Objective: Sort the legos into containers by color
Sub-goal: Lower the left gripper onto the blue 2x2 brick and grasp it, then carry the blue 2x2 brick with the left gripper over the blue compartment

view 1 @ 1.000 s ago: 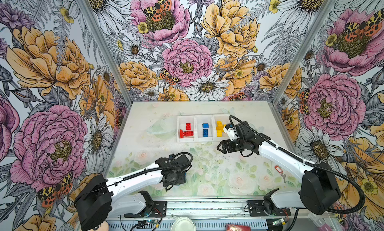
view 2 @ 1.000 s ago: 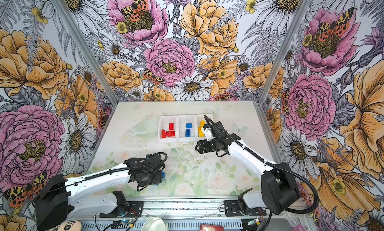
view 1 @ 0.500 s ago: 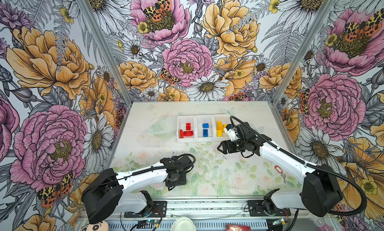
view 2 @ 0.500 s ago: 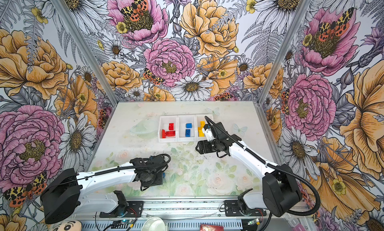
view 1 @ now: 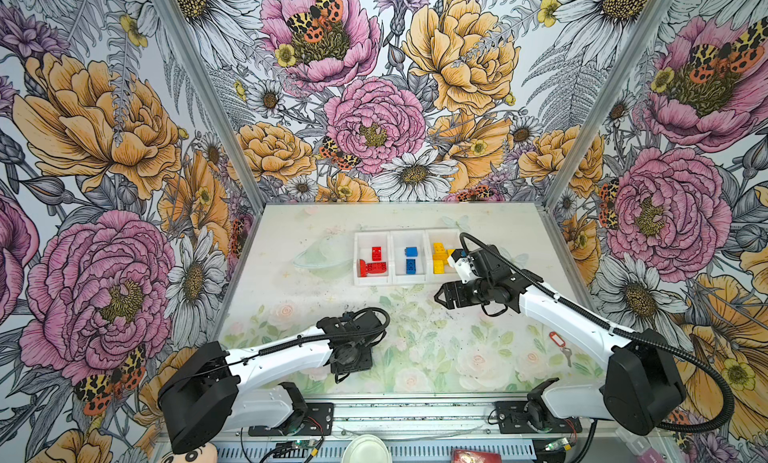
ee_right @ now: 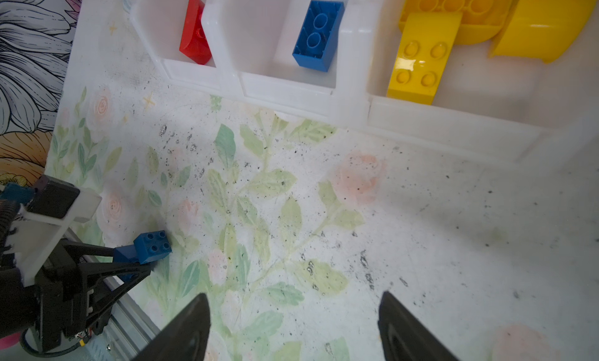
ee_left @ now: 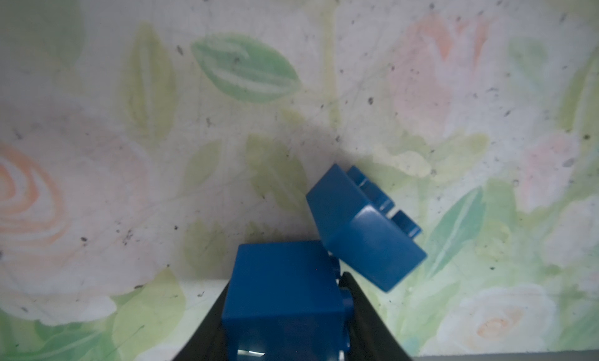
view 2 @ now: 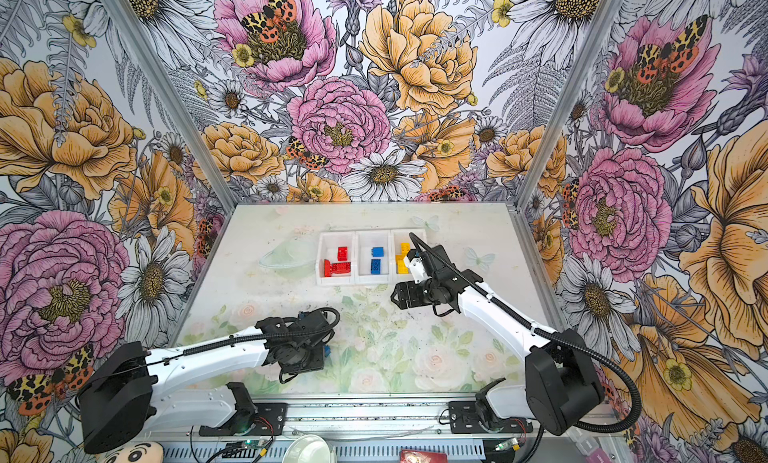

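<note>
Floral mat (ee_left: 129, 83): 2 blue legos (ee_left: 363, 226); L hand (ee_left: 285, 294) clamps 1, R hand (ee_right: 293, 296) apart.

both top views are taken from high above the near edge of the table (view 1: 478, 348), behind the two arm bases, and are aimed down and forward toward the back wall. the whole table and the white three-bin tray (view 1: 390, 279) are taken in by both, nearly alike. the left wrist view is set very close to the table, looking along the left gripper (ee_left: 285, 281) at the blue brick (ee_left: 278, 310) between its fingers. the right wrist view is set higher and aimed across the table past the right gripper (ee_right: 293, 296). the tray's near rim and that same blue brick are seen in it.
</note>
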You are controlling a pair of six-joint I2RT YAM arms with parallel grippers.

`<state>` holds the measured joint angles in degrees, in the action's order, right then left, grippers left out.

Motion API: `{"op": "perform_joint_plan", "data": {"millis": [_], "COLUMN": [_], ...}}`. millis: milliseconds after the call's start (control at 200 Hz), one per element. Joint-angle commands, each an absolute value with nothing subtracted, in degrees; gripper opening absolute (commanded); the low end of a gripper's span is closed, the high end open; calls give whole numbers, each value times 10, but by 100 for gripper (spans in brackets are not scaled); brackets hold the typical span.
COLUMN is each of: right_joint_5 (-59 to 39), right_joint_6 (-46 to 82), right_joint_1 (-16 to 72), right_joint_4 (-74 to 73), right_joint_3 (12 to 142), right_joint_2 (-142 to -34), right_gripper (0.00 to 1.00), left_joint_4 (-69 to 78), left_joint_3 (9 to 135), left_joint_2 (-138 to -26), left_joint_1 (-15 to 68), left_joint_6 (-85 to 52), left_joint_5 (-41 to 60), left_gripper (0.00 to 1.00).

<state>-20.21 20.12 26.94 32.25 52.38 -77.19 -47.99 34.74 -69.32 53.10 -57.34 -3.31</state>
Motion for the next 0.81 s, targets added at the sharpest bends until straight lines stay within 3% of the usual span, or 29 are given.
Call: {"op": "perform_joint_plan", "data": {"millis": [0, 375, 800], "right_joint_5": [-198, -199, -201], "right_joint_6": [205, 207, 217], "right_joint_1": [273, 273, 273], "right_joint_4": [316, 316, 316], "right_joint_3": [516, 516, 500], "right_joint_2": [-756, -754, -739], "right_gripper": [83, 83, 83], "left_joint_4": [-486, -574, -586], "left_joint_3": [346, 367, 462], "left_joint_2": [-665, -584, -599], "left_joint_1": [538, 541, 487], "left_joint_6": [-589, -617, -547], "left_joint_5": [-38, -93, -116], "left_gripper": [42, 40, 39]}}
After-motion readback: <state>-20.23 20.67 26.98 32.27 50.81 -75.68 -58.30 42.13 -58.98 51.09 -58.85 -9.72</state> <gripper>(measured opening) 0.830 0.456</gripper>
